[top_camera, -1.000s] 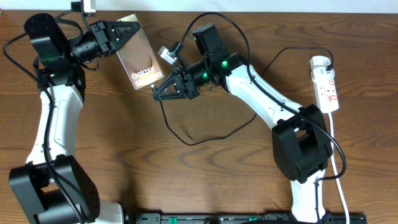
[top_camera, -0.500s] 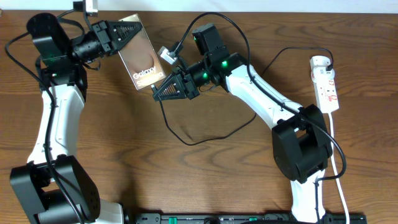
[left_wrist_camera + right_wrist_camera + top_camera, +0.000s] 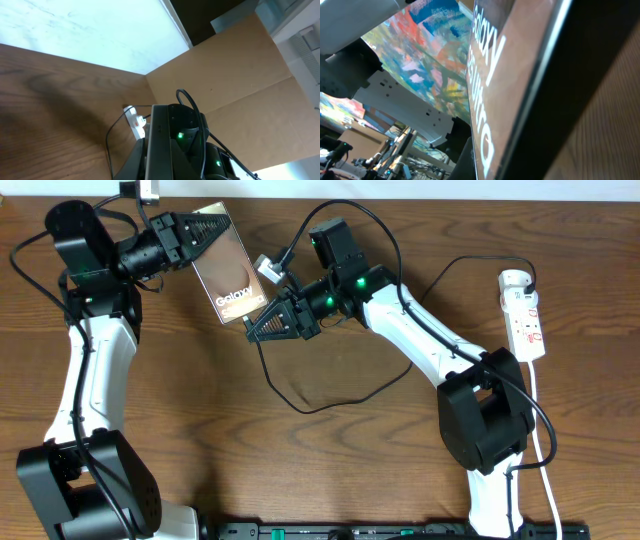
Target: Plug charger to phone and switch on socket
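Note:
My left gripper is shut on the far end of the phone and holds it tilted above the table, with the "Galaxy" lettering at its lower end. The phone's dark edge fills the bottom of the left wrist view. My right gripper is shut on the charger's tip end, right at the phone's lower end. The connector itself just shows. The black cable loops over the table to its plug in the socket. The right wrist view shows the phone's face very close.
The socket's white cord runs down the right edge of the table. The right arm's base stands beside it. The socket also shows far off in the left wrist view. A cardboard wall stands behind the table.
My left gripper has shifted the phone slightly to the right. The right arm and the cable have barely moved.

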Robot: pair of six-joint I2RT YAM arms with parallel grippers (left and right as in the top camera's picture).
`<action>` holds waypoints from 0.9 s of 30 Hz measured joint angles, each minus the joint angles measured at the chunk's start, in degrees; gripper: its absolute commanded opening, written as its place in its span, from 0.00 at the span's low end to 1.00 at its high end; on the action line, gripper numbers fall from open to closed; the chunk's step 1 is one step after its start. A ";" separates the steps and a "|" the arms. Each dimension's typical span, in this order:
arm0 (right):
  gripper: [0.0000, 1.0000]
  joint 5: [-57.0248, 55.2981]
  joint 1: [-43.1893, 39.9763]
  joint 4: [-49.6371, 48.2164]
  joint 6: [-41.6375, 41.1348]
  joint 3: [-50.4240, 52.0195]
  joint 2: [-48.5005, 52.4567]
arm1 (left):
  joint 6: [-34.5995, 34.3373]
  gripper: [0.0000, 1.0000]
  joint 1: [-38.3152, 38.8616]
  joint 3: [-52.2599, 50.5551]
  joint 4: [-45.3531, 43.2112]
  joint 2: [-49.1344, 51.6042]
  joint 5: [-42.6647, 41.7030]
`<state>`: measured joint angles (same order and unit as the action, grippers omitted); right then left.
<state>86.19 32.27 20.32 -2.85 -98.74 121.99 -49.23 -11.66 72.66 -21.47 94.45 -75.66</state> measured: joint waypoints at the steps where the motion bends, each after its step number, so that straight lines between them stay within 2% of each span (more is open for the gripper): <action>1: 0.01 0.00 -0.11 0.00 0.00 0.00 0.00 | 0.00 0.07 0.02 0.00 -0.02 0.00 0.07; 27: 0.01 0.70 -1.01 -0.76 0.00 0.17 0.00 | 0.35 0.07 1.05 0.00 -0.31 0.00 1.42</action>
<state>86.89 31.27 19.55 -2.85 -98.56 121.99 -48.88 -10.61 72.66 -21.78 94.45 -74.24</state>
